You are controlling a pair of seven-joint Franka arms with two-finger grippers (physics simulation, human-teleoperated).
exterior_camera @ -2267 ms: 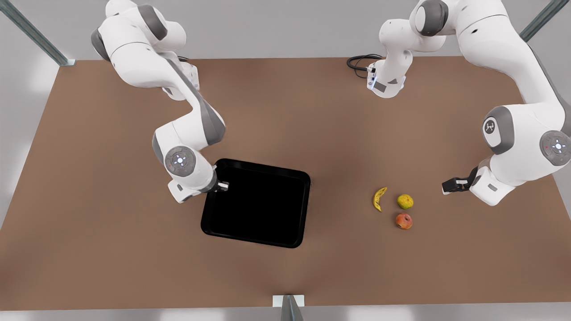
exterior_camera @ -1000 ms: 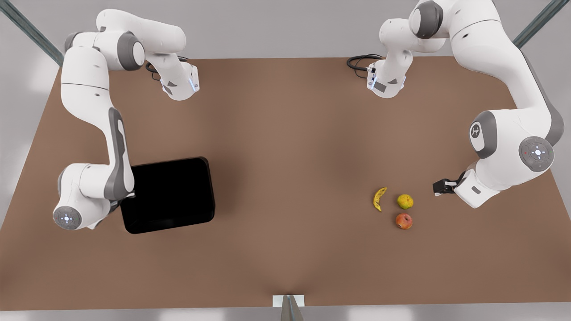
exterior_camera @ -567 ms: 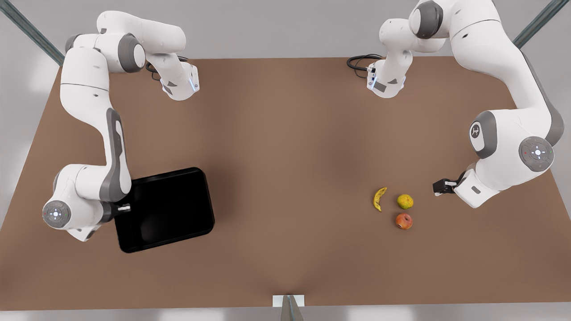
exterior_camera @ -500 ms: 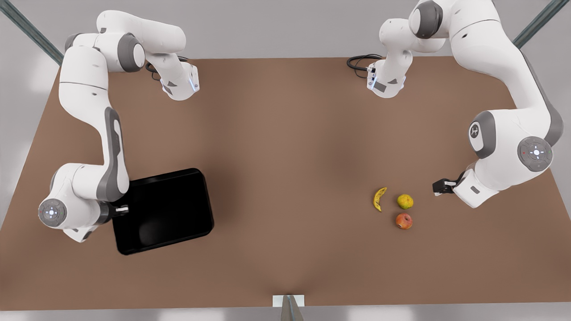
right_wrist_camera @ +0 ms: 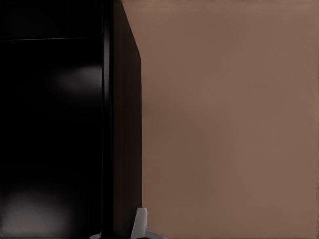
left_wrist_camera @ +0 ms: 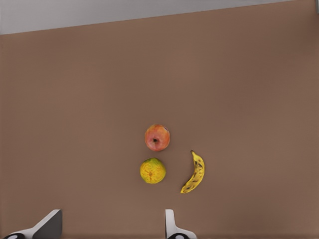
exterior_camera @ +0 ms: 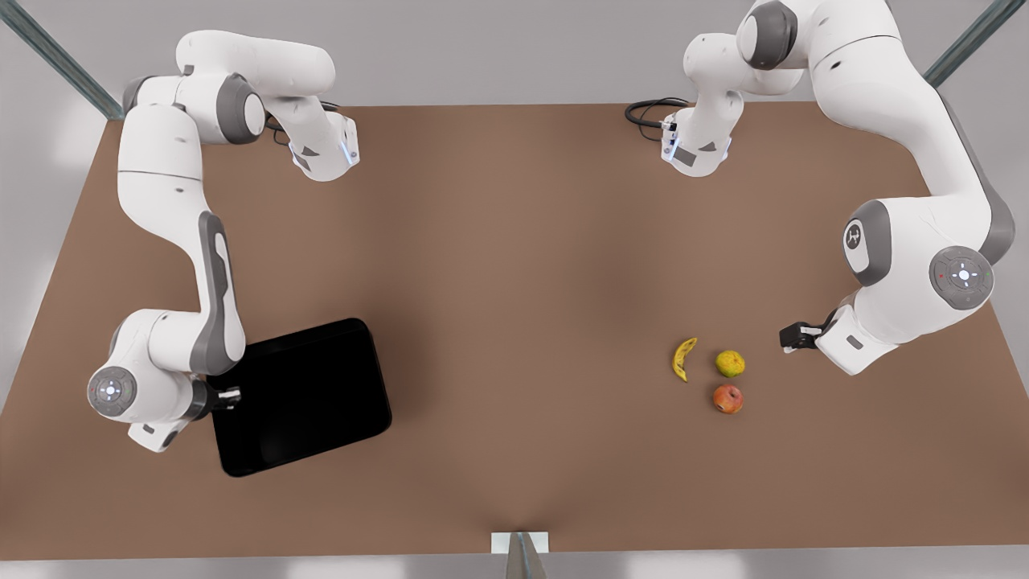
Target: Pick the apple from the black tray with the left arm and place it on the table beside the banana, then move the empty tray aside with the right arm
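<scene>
no writing or label is readable anywhere. the apple (exterior_camera: 727, 398) is small, round and reddish-orange with a dimpled top, resting on the brown table (exterior_camera: 514, 265) toward its near right part, just beside a yellow-green fruit (exterior_camera: 730, 363), the banana (exterior_camera: 683, 359) near. the glossy black tray (exterior_camera: 301, 396) lies askew by the table's near left corner. the right gripper (exterior_camera: 231, 395) is clamped on its rim. the left gripper (exterior_camera: 792, 337) hangs beside the fruit with fingers (left_wrist_camera: 172, 226) spread, holding nothing.
</scene>
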